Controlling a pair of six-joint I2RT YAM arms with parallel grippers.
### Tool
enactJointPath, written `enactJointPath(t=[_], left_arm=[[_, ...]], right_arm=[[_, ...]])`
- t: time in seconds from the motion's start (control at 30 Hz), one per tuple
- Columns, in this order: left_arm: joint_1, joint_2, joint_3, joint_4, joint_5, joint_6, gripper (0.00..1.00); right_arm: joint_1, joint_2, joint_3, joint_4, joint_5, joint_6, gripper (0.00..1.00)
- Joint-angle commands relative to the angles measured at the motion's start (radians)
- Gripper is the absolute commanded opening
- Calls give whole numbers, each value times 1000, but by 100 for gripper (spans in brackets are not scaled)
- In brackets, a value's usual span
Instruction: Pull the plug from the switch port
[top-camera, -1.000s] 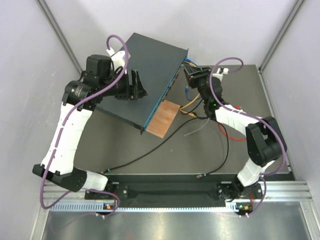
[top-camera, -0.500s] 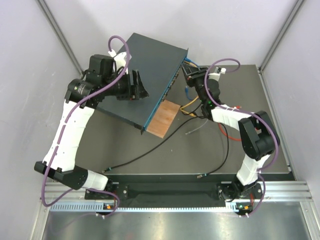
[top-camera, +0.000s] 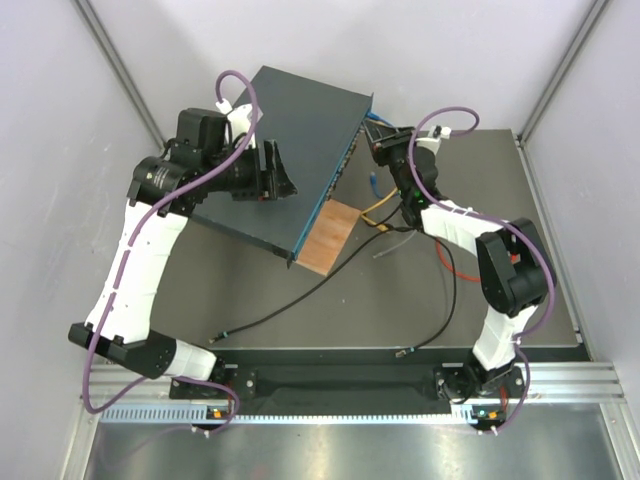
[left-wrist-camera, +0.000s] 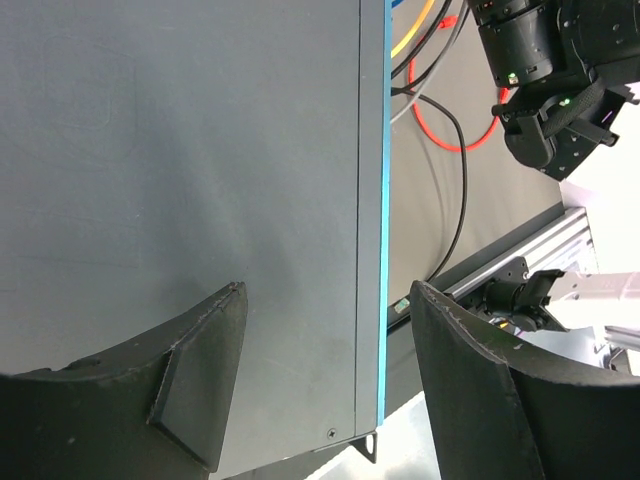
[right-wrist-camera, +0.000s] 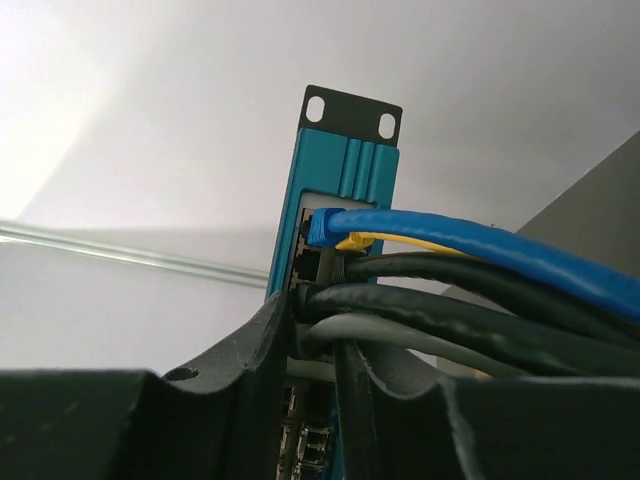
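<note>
Switch (top-camera: 300, 140) lying slanted on worktop (top-camera: 480, 300), ports facing right claw (right-wrist-camera: 335, 400). Left claw (left-wrist-camera: 325, 300) spread over its top. Right claw sitting round black plug (right-wrist-camera: 316, 300); pinching or not, you cannot tell. Plug looking small, stiff, easily broken: be gripping hard body, not bendy cable.

— What sort of place is this?
— A robotics lab, a closed test cell by the look of it. The left arm (top-camera: 135, 260) and the right arm (top-camera: 510, 285) are bolted along an aluminium rail (top-camera: 600, 380) at the bottom of the frame.
— What else shows it?
— Plain pale walls (top-camera: 60, 120) with metal struts (top-camera: 115, 65) box in a dark desk (top-camera: 330, 325). A network switch (top-camera: 300, 120) sits on it, with loose cables (top-camera: 290, 302) trailing.
</note>
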Motion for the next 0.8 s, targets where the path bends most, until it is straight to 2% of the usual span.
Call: enactJointPath(t=[0.0, 0.1, 0.2, 0.47, 0.67, 0.77], left_arm=[[2, 10, 31, -19, 23, 18, 71], [4, 10, 29, -18, 24, 21, 71], [4, 8, 15, -13, 30, 23, 71], [4, 2, 8, -15, 38, 23, 71], [4, -1, -3, -13, 44, 24, 71], [4, -1, -6, -9, 52, 23, 71]], right_arm=[[15, 27, 91, -16, -61, -49, 24], [17, 21, 71, 21, -87, -34, 34], [17, 10, 31, 78, -97, -10, 38], [12, 25, -24, 228, -103, 73, 39], [8, 14, -7, 212, -114, 81, 40], [8, 22, -27, 260, -107, 107, 40]])
